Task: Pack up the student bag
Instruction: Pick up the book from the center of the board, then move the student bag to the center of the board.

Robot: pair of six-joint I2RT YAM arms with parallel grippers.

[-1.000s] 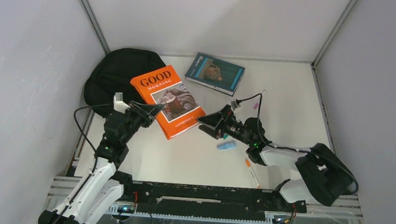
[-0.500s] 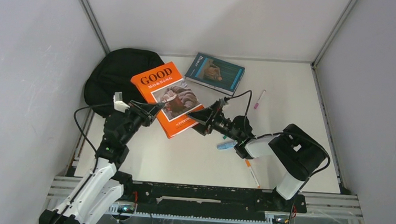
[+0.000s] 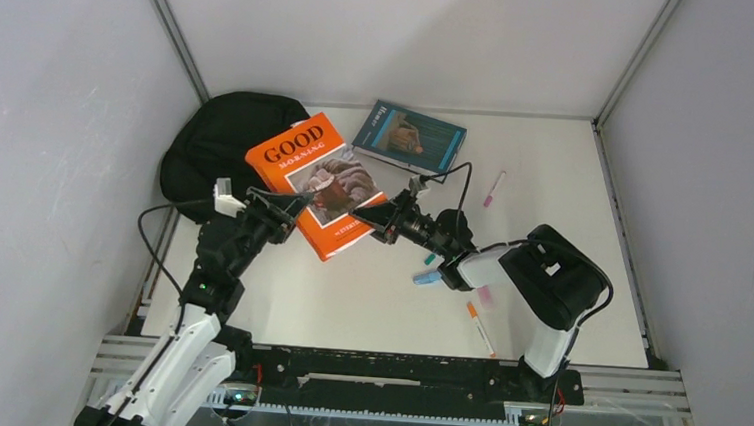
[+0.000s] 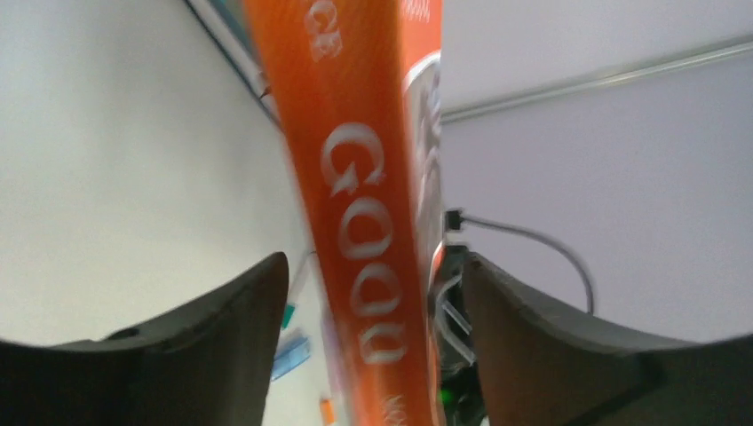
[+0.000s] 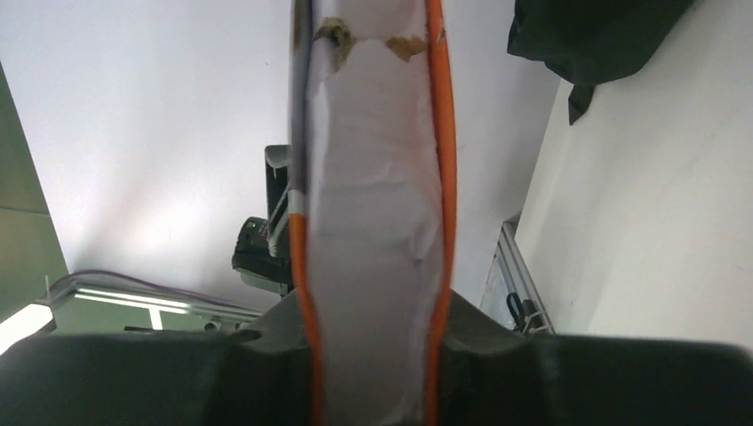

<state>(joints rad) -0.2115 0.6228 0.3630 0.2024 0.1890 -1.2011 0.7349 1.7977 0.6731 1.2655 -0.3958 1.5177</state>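
Note:
The student bag [image 3: 220, 142], a black soft backpack, lies at the back left and shows as dark fabric [image 5: 595, 35] in the right wrist view. An orange "GOOD MORNING" book [image 3: 317, 182] hangs tilted beside it, between the two arms. My right gripper [image 3: 364, 220] is shut on the book's near right edge, its pads pressing both covers around the white pages [image 5: 373, 204]. My left gripper [image 3: 288, 207] stands open around the spine [image 4: 364, 222], with a gap on each side of it.
A dark blue book [image 3: 410, 138] lies at the back centre. A pink pen [image 3: 494, 189], a small blue item [image 3: 431, 276], a pink eraser [image 3: 485, 295] and an orange pen [image 3: 479, 327] lie on the white table to the right.
My right gripper reached in and shut on the orange book's edge. My left gripper let go and opened. The book shifted slightly toward the bag.

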